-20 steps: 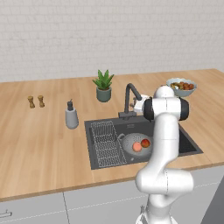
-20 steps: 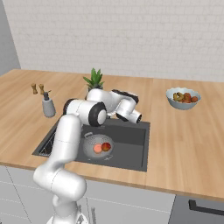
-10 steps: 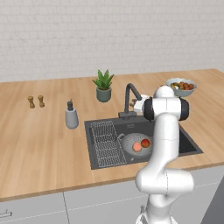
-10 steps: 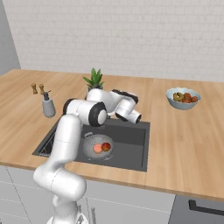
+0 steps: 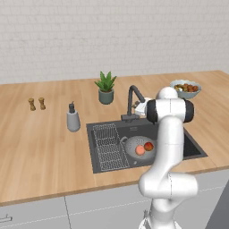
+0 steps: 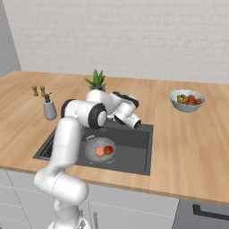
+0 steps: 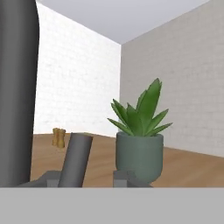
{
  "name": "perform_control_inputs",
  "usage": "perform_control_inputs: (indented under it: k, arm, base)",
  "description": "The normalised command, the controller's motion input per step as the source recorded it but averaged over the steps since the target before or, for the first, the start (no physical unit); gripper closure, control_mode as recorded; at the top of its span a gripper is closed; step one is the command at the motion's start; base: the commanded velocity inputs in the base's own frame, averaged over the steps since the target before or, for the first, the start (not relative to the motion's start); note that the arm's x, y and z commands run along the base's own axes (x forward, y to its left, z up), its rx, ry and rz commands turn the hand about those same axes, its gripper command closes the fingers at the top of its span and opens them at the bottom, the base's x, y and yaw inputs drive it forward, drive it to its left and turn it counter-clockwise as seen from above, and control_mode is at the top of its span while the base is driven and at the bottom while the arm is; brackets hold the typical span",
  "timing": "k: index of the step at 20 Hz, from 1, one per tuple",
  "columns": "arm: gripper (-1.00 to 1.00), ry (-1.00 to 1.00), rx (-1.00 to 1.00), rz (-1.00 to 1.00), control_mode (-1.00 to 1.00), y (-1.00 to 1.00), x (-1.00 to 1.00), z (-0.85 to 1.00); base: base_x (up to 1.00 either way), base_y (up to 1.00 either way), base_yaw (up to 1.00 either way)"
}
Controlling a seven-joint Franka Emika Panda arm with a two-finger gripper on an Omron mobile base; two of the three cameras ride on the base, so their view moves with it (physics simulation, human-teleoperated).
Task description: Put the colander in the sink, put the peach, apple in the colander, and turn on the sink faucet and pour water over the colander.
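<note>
The grey colander [image 5: 134, 147] [image 6: 95, 145] sits in the dark sink [image 5: 188, 145] [image 6: 134, 152]. Inside it lie the pale peach [image 5: 140, 150] [image 6: 99, 152] and, touching it, the red apple [image 5: 149, 146] [image 6: 108, 150]. The sink faucet [image 5: 132, 99] stands at the basin's back edge. My gripper [image 5: 140, 108] [image 7: 87, 177] is right beside it, mostly behind my own arm. In the hand view the faucet's neck [image 7: 17, 87] fills the left and its thin lever [image 7: 78, 157] rises between my fingertips [image 7: 51, 177], close to the left one. Whether they clamp it is hidden. No water is in view.
A wire rack [image 5: 109, 145] lies in the sink's left half. A potted plant [image 5: 106, 89] [image 7: 140, 148] stands just behind the faucet, and a soap dispenser [image 5: 72, 120] to the sink's left. A fruit bowl [image 5: 185, 88] [image 6: 188, 100] sits at the back right, two shakers [image 5: 36, 103] far left.
The jaws have drawn together around the lever. The arm has shifted slightly; the colander and the fruit stay where they were.
</note>
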Motion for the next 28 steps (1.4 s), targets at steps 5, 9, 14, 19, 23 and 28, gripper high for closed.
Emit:
perform_control_inputs:
  k: [5,9,14,19,23,28]
  arm:
    - [1.0,-0.01,0.0,-0.04,-1.0,-0.15,0.0,-0.01]
    - [1.0,0.0,0.0,0.0,-1.0,-0.35,0.05,0.0]
    - [1.0,-0.01,0.0,0.0,-1.0,-0.59,0.02,0.0]
    - [1.0,-0.02,0.0,0.0,-1.0,-0.72,0.0,0.0]
    - [1.0,-0.01,0.0,0.0,-1.0,-0.71,0.01,0.0]
    - [1.0,0.0,0.0,0.0,-1.0,-0.69,0.0,0.0]
  base:
    - [0.0,0.0,0.0]
    - [0.0,0.0,0.0]
    - [0.0,0.0,0.0]
    - [0.0,0.0,0.0]
    - [0.0,0.0,0.0]
    - [0.0,0.0,0.0]
